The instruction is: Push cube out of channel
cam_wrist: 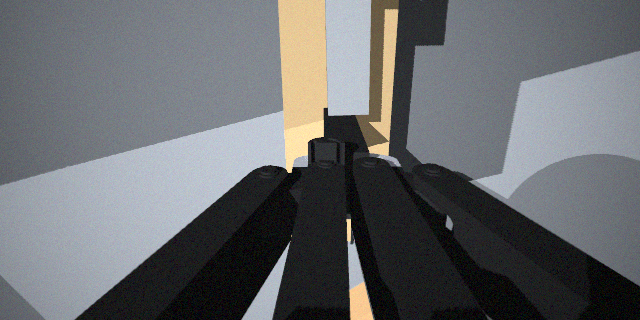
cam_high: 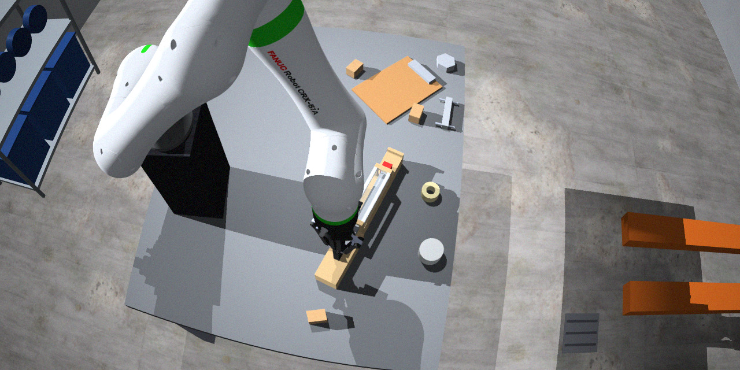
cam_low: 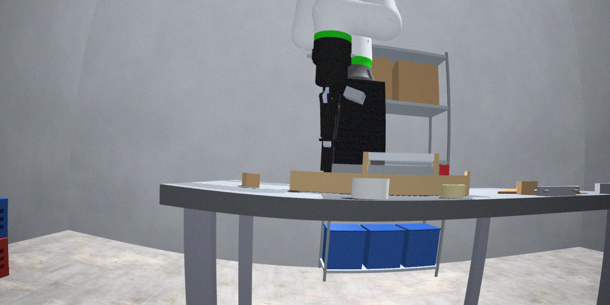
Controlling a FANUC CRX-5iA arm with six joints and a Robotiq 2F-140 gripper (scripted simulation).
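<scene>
Where the exterior view shows the left stretch of the wooden channel (cam_high: 326, 273) (cam_low: 326, 181) (cam_wrist: 304, 45), the gripper (cam_high: 337, 255) (cam_low: 326, 170) (cam_wrist: 337, 131) points down, fingers together. At right, the red cube (cam_high: 387, 165) (cam_low: 443, 169) sits by the roof's end, short of the raised lip (cam_high: 395, 151) (cam_low: 467, 176).

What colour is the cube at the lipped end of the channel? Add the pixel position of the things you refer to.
Red (cam_high: 387, 165) (cam_low: 443, 170); it shows best in the exterior view.

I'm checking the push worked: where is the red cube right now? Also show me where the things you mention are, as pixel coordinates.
In the top view, the red cube (cam_high: 387, 165) (cam_low: 443, 169) sits just outside the roofed section, towards the raised lip (cam_high: 395, 151) (cam_low: 467, 174).
</scene>
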